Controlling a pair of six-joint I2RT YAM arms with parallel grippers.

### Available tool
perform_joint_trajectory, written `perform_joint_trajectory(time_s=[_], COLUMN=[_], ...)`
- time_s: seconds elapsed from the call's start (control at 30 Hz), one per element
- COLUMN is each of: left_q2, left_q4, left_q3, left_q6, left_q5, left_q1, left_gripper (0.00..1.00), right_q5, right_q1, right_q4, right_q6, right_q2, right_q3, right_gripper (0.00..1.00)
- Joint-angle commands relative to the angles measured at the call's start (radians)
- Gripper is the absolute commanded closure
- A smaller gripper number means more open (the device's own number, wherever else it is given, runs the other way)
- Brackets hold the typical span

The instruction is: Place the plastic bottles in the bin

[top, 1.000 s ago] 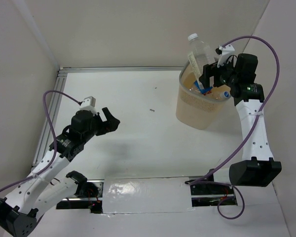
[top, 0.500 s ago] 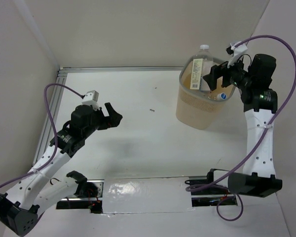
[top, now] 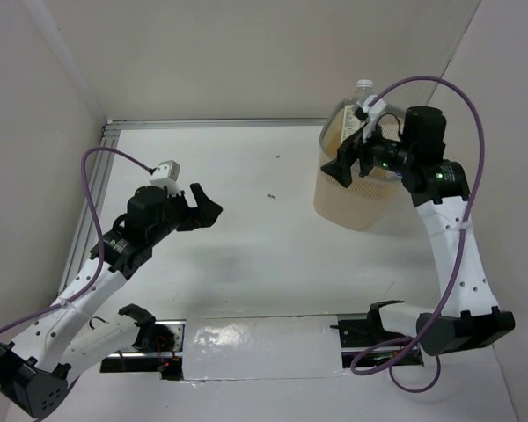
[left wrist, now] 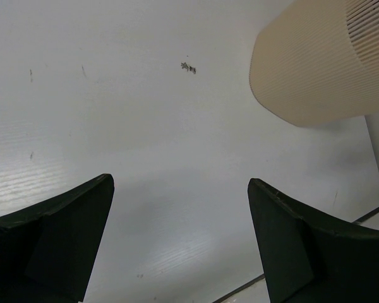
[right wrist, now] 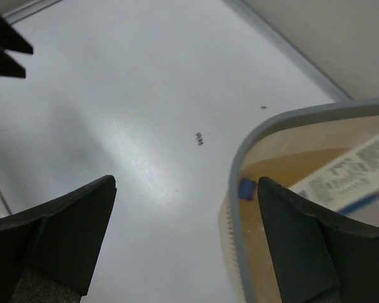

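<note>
Hovering over the left side of the bin [top: 356, 207], the right gripper [top: 341, 167] has its two fingers [right wrist: 57, 233] spread wide with nothing between them. In its wrist view the gap shows the white table [top: 264, 255] and the curve of the bin's grey rim [right wrist: 235, 170].

The bin stands upright at the far right of the table, with its beige perforated wall directly below that gripper. Inside it a clear plastic bottle [top: 355, 104] leans against the far wall. Its white cap rises above the rim, behind the right gripper and apart from it.

From the right wrist, a blurred white printed label [right wrist: 350, 177] lies inside the bin beyond the right-hand finger. A small blue piece [right wrist: 246, 188] sits near the inner wall; which bottle either belongs to cannot be told.

The left gripper [top: 204, 207] hangs above the left middle of the table, well apart from the bin, its fingers parted and empty. Its wrist view has the bin's wall at the upper right, past the right-hand finger, and a small dark mark [left wrist: 188, 67] on the table ahead of the open gap.
</note>
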Motion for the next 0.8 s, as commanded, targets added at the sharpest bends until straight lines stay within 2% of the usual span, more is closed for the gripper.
perform_joint_trajectory(time_s=[0.0, 0.2, 0.33, 0.47, 0.53, 0.77], left_q2=[-0.019, -0.049, -0.059, -0.078, -0.089, -0.086], left_q4=[0.048, 0.048, 0.022, 0.002, -0.008, -0.008], left_q3=[0.029, 0.000, 0.000, 0.000, -0.011, -0.020], left_q6=[0.012, -0.011, -0.011, -0.011, -0.020, -0.020], left_q5=[0.032, 0.033, 0.013, 0.003, -0.006, -0.006], left_q1=[0.004, 0.004, 0.004, 0.004, 0.004, 0.004], left_gripper=[0.00, 0.00, 0.00, 0.00, 0.00, 0.00], right_q5=[0.020, 0.104, 0.133, 0.182, 0.219, 0.230], right_q1=[0.095, 0.207, 0.239, 0.248, 0.248, 0.257], right_q4=[-0.077, -0.058, -0.037, -0.037, -0.016, 0.081], right_q6=[-0.065, -0.084, -0.075, -0.006, 0.083, 0.177], right_q2=[0.010, 0.082, 0.146, 0.220, 0.241, 0.215], right_q3=[-0.031, -0.044, -0.044, -0.044, -0.033, -0.044], right_gripper=[0.00, 0.00, 0.00, 0.00, 0.00, 0.00])
